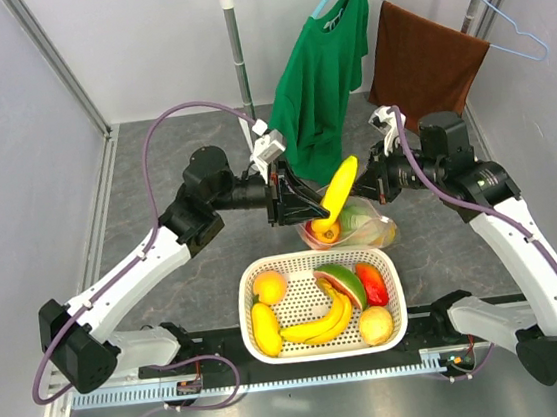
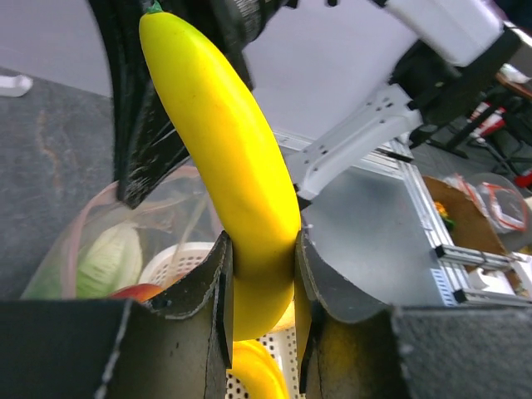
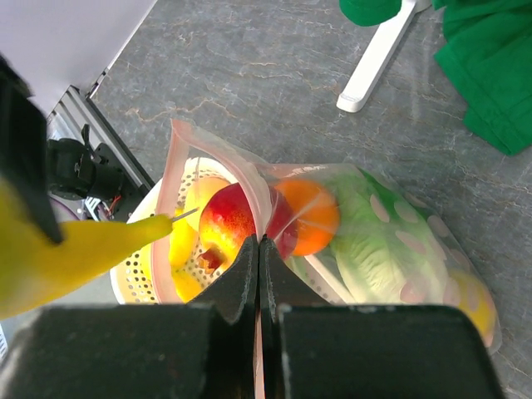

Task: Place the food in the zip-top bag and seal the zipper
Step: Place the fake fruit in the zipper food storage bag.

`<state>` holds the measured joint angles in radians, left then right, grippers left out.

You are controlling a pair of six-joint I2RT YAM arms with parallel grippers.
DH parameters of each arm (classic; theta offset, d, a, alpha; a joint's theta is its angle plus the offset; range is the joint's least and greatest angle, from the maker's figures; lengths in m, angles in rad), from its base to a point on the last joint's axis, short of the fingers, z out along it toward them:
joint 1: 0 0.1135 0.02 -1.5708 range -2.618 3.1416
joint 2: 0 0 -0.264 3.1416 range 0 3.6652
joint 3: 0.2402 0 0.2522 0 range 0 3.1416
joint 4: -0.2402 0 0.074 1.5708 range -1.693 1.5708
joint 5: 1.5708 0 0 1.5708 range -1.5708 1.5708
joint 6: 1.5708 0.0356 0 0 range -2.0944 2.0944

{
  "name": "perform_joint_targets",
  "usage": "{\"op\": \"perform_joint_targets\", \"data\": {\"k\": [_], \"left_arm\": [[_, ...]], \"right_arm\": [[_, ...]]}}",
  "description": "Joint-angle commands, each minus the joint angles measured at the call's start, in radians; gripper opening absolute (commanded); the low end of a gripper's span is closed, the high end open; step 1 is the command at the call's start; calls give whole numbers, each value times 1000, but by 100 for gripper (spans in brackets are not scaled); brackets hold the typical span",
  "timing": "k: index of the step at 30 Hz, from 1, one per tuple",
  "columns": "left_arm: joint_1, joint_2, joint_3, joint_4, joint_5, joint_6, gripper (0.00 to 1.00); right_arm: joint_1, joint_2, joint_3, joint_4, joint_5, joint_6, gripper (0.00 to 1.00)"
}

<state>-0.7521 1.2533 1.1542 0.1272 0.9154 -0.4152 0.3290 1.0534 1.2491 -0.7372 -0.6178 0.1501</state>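
Note:
My left gripper [image 1: 317, 209] [image 2: 262, 249] is shut on a long yellow banana [image 1: 342, 189] [image 2: 224, 141] and holds it tilted above the open mouth of the zip-top bag [image 1: 361, 221] [image 3: 416, 249]. My right gripper [image 1: 369, 190] [image 3: 259, 241] is shut on the bag's mouth edge and its pinkish zipper [image 3: 170, 199], holding it up and open. Inside the bag are the green lettuce [image 3: 366, 241], the orange [image 3: 314, 218], a red-yellow fruit [image 3: 226, 224] at the mouth and a yellow fruit [image 3: 471, 303] at the bottom. The banana tip [image 3: 125, 237] is just outside the mouth.
The white basket [image 1: 400, 295] stands in front of the bag, holding bananas [image 1: 324, 322], a watermelon slice [image 1: 343, 280], a red piece [image 1: 372, 283] and round fruits. A green shirt [image 1: 320, 83], a brown towel [image 1: 428, 61] and a rack pole [image 1: 238, 62] are behind.

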Motion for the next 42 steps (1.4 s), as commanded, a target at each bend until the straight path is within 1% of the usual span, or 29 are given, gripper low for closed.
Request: {"op": "perform_joint_targets", "data": {"k": [1,3,4,6,9,12,15,17,18,20,21,22,23,24,25,26,27,29,30,33,38,41,42], "left_arm": [[5,-43,-59,58,-142,122,2],[5,-64,-114,81,-196,134,2],[5,-68,-131,91,-255,135,2],[5,-71,-165,95,-298,124,2],[3,-71,-200,127,-335,47,2],[-10,-40,-211,199,-305,-123,2],[-50,0,-189,248,-305,-224,2],[-76,21,-168,313,-303,-240,2],[-79,27,-160,336,-277,-238,2],[-81,12,-143,345,-257,-197,2],[-79,-1,-139,318,-254,-112,2],[-79,-20,-139,252,-250,-55,2],[-79,-63,-142,220,-240,4,2],[-81,-84,-145,186,-240,124,2],[-82,-104,-152,149,-240,185,2],[-95,-129,-148,64,-262,253,2],[-104,-138,-143,20,-288,386,2],[-130,-147,-143,-42,-373,507,2],[-138,-140,-131,-61,-404,601,2],[-154,-130,-136,-66,-473,706,2],[-174,-115,-163,-24,-484,776,2],[-191,-97,-169,-12,-526,796,3],[-196,-94,-169,-9,-532,797,4]], "right_arm": [[-4,-6,12,28,-28,3,0],[-5,-4,7,29,-28,6,0],[-4,-3,6,29,-28,8,0],[-5,0,4,27,-26,8,0],[-5,5,3,29,-25,11,0],[-5,14,0,32,-23,16,0],[-7,19,-5,38,-22,19,0],[-5,19,-5,36,-19,20,0],[-7,22,-2,36,-17,23,0],[-5,22,3,33,-16,25,0],[-7,22,6,35,-16,25,0],[-5,19,7,35,-17,25,0],[-5,20,9,36,-16,26,0],[-5,20,9,35,-20,29,0],[-5,20,9,35,-22,29,0],[-7,20,9,36,-25,31,0],[-7,23,9,35,-26,31,0],[-5,25,7,35,-34,31,0],[-5,25,7,38,-36,29,0],[-5,28,10,36,-43,32,0],[-7,34,18,38,-63,42,0],[-5,36,21,35,-60,42,0],[-7,34,21,36,-62,45,0]]}}
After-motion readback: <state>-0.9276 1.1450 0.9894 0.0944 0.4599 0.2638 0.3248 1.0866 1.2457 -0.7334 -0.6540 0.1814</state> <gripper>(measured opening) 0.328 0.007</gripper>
